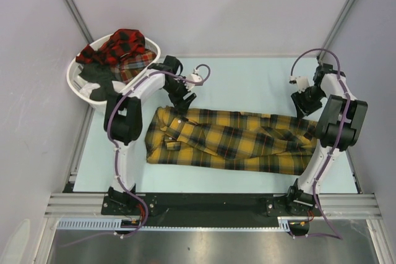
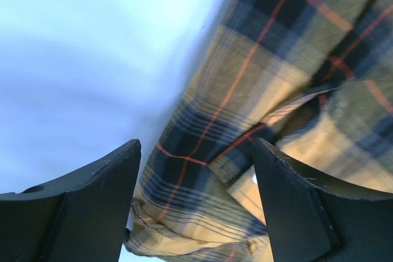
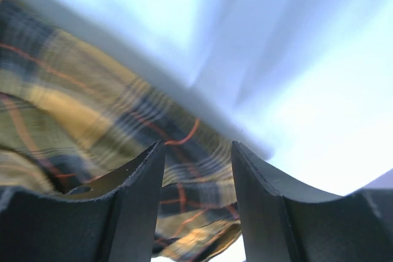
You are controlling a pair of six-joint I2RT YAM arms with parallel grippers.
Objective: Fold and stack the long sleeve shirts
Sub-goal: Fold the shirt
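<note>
- The mustard-yellow shirt [image 1: 229, 140] lies across the middle of the top view on the pale table [image 1: 247, 81]. It is drawn into a long band. The red-and-black shirts [image 1: 124, 44] are heaped in the white basket [image 1: 70, 72] at upper left.
- The left gripper [image 1: 183, 104] hangs over the band's left end, its jaws standing wide with nothing between them. The right gripper [image 1: 305, 104] sits over the band's right end. Its jaws are apart more narrowly, and cloth shows through the gap rather than pinched in it.
- The flannel looks light, soft and limp. It will likely sag from any pinch point and drag along the table, and its layers may slide over one another. It is neither fragile nor slippery.
- The best hold is probably a pinch on the band's far edge at both ends, taking all layers at once. The thick collar and button strip are best avoided.
- The top view alone shows the whole layout, the basket and both arms, but not the jaw gaps.
- The left wrist view shows the gap plainly. The shirt's edge runs from upper right to lower centre, with bare table at left.
- The right wrist view is blurred, with cloth at lower left and a pale surface at upper right.
</note>
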